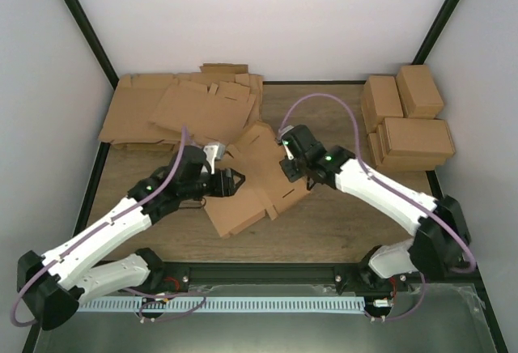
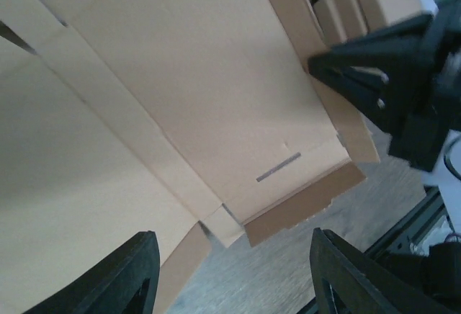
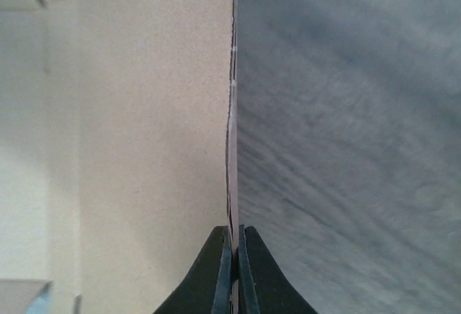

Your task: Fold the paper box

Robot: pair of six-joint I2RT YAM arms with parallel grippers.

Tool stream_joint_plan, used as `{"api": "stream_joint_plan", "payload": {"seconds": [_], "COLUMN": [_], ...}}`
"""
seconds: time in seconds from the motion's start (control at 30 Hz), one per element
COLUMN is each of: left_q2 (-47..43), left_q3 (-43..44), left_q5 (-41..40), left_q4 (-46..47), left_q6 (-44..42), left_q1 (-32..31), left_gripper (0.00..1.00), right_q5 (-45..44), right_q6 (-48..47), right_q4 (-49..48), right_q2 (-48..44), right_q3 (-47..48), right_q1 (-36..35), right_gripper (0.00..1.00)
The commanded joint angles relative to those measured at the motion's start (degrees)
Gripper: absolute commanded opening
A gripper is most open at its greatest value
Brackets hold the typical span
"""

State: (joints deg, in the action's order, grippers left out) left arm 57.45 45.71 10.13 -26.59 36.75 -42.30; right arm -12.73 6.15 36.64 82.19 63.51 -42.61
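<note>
The paper box point(image 1: 251, 195) is held up mostly unfolded over the middle of the table, a plain brown sheet with panels and small flaps. My right gripper point(image 1: 289, 167) is at its right edge, shut on a raised panel edge point(image 3: 232, 112) that runs thin and upright between the fingers point(image 3: 234, 231). My left gripper point(image 1: 235, 183) hovers over the box's left part and is open, its fingers point(image 2: 232, 235) wide apart with nothing between them. Below them I see a slotted panel point(image 2: 202, 76) and a corner flap point(image 2: 302, 206). The right gripper point(image 2: 389, 91) shows dark at that view's right.
A thick heap of flat cardboard sheets point(image 1: 178, 110) lies at the back left. Several folded brown boxes point(image 1: 409, 122) are stacked at the back right. A black rail point(image 1: 267, 272) runs along the table's near edge.
</note>
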Motion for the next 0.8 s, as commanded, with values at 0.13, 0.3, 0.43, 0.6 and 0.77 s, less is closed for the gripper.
{"api": "stream_joint_plan", "payload": {"seconds": [0.13,0.3,0.43,0.6,0.77], "left_q2": [-2.1,-0.3,0.4,0.2,2.4], "left_q3": [13.6,18.8,20.4,17.2,17.1], "left_q5": [-7.1,-7.5,-1.1,15.1,17.8], "left_q4": [-9.9,-13.1,-13.0,-8.2,-8.6], "left_q6": [-5.0,-6.3,-5.8,-3.8,-7.4], "left_q1": [0.5,1.9,6.3,15.2,16.1], "left_gripper": [0.6,0.6,0.62,0.63,0.68], "right_q5": [0.0,-3.2,-1.3,3.1,-2.2], "right_q6": [-28.3,-41.1,-48.9,-54.8,-60.5], "right_q4": [-0.9,6.9,9.3,2.5,-9.1], "right_q2": [-16.0,-15.7,-15.7,-15.7,-14.7], "right_q3": [-0.2,2.8,4.8,1.3,-9.7], "right_q1": [-0.7,-0.7,-0.7,-1.8,-10.3], "right_gripper": [0.01,0.01,0.01,0.01,0.01]}}
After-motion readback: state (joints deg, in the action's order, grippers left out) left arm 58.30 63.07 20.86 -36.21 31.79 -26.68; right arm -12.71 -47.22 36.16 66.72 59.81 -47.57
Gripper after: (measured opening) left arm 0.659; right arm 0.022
